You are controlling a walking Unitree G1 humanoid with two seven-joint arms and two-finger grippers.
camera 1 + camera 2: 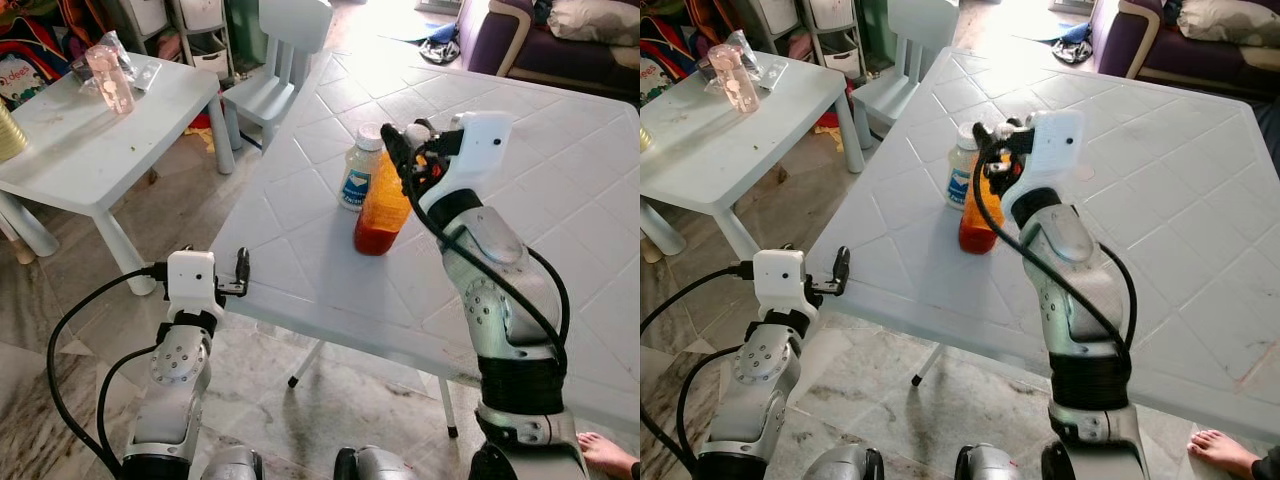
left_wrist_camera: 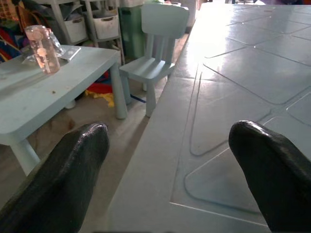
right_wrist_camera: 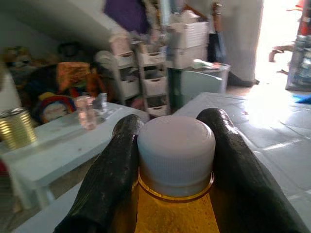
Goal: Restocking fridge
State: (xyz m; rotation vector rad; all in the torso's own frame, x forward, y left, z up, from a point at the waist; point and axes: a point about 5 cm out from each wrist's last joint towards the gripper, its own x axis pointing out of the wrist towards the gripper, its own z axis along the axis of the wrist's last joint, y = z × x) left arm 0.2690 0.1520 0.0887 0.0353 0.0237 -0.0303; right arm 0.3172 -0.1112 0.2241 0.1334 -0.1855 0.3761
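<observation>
An orange juice bottle (image 1: 380, 215) with a white cap (image 3: 176, 148) stands on the big white table (image 1: 330, 290), near its left side. My right gripper (image 1: 403, 140) is shut on its neck, one black finger (image 3: 109, 179) on each side just under the cap. A smaller pale bottle with a blue label (image 1: 358, 172) stands right behind it, touching or nearly so. My left gripper (image 1: 241, 272) is held low at the table's near left edge, open, with nothing between its fingers (image 2: 63, 179).
A low light-blue table (image 1: 100, 140) to the left holds a pink bottle (image 1: 110, 78) and a gold can (image 3: 19, 128). A child's chair (image 1: 280, 60) stands behind it. A sofa (image 1: 560, 40) is at the far right. A person's bare foot (image 1: 605, 452) is beside me.
</observation>
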